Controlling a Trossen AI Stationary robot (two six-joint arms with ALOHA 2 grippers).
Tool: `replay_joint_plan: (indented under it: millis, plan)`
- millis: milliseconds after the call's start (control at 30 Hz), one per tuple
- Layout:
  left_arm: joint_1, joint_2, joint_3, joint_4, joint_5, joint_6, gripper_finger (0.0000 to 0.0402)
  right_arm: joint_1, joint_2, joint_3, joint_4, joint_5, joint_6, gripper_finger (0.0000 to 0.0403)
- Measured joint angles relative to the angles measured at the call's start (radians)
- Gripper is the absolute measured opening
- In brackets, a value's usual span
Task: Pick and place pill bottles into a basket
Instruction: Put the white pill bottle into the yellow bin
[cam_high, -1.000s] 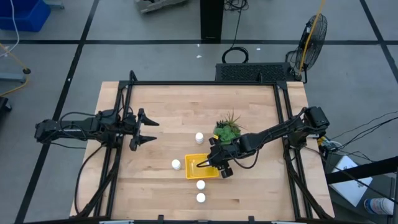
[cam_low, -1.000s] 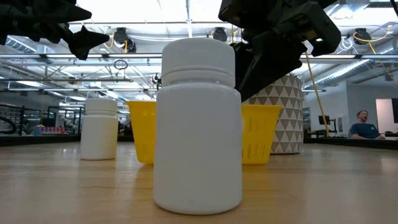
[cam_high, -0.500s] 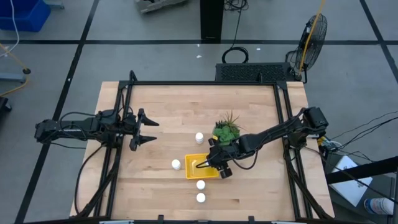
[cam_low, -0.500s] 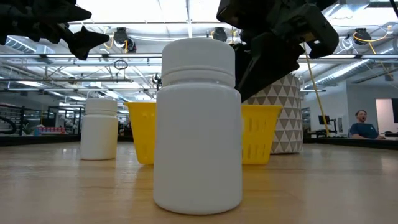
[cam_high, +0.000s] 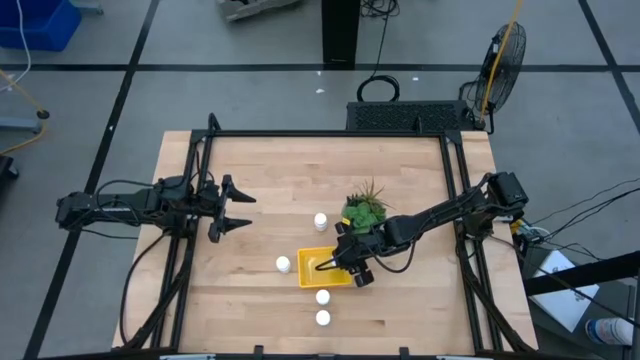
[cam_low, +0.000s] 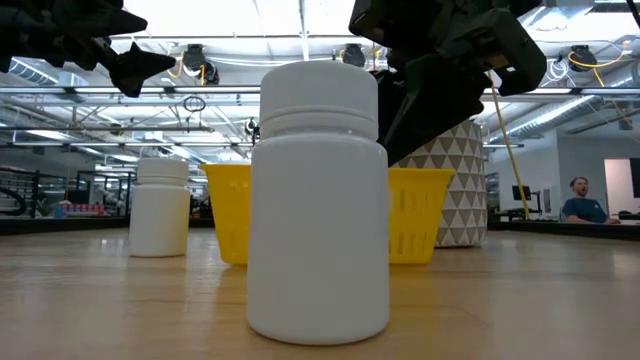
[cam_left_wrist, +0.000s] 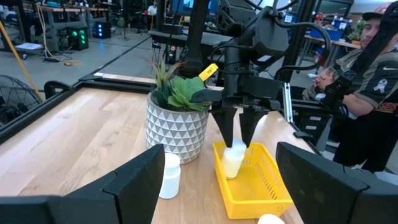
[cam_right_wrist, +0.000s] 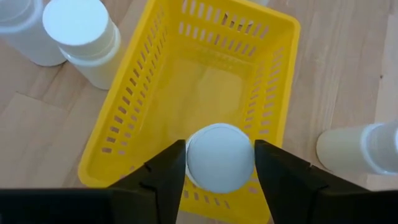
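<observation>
My right gripper (cam_high: 337, 263) is shut on a white pill bottle (cam_left_wrist: 233, 159) over the yellow basket (cam_high: 312, 277), near the middle of the table. Another bottle (cam_high: 320, 220) stands on the table beyond the basket, one (cam_high: 283, 264) to its left, and two (cam_high: 323, 296) (cam_high: 323, 318) on its near side. My left gripper (cam_high: 240, 210) is open and empty, hovering over the table's left part. My right gripper pinches the bottle's upper part (cam_right_wrist: 194, 157) between its two fingers (cam_left_wrist: 222, 127), which point down from above. The bottle hangs upright, its lower part below the basket's rim (cam_left_wrist: 244, 163). Whether it touches the basket's floor, I cannot tell.
A patterned pot with a green plant (cam_high: 364, 210) stands just beyond the right gripper, close to the basket's far right corner. Black frame rails (cam_high: 330, 134) run along the table's edges. A person (cam_left_wrist: 367, 93) sits beyond the table.
</observation>
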Motion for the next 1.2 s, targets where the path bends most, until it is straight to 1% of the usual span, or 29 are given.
replay_joint_plan:
  millis: [300, 533, 733, 833, 967, 1067, 1200]
  plan:
    - [0.0, 0.0, 0.0, 0.001, 0.0, 0.001, 0.031, 0.0, -0.002, 0.0, -0.001, 0.001, -0.004, 0.0202]
    - [0.0, 0.0, 0.0, 0.0, 0.0, 0.003, 0.031, 0.01, -0.052, -0.003, -0.014, 0.008, -0.017, 0.0202]
    - [0.0, 0.0, 0.0, -0.003, 0.0, 0.003, 0.031, 0.042, -0.12, -0.003, -0.031, 0.078, -0.018, 0.0203]
    - [0.0, 0.0, 0.0, -0.003, 0.0, 0.003, 0.031, 0.06, -0.165, -0.003, -0.05, 0.103, 0.02, 0.0203]
    - [0.0, 0.0, 0.0, -0.023, 0.005, 0.003, 0.031, 0.117, -0.201, -0.002, -0.094, 0.113, 0.103, 0.02]
    - [0.0, 0.0, 0.0, -0.034, 0.022, 0.002, 0.031, 0.187, -0.197, -0.002, -0.11, 0.18, 0.163, 0.0198]
    - [0.0, 0.0, 0.0, -0.042, 0.023, 0.0, 0.031, 0.268, -0.181, -0.002, -0.077, 0.254, 0.242, 0.0197]
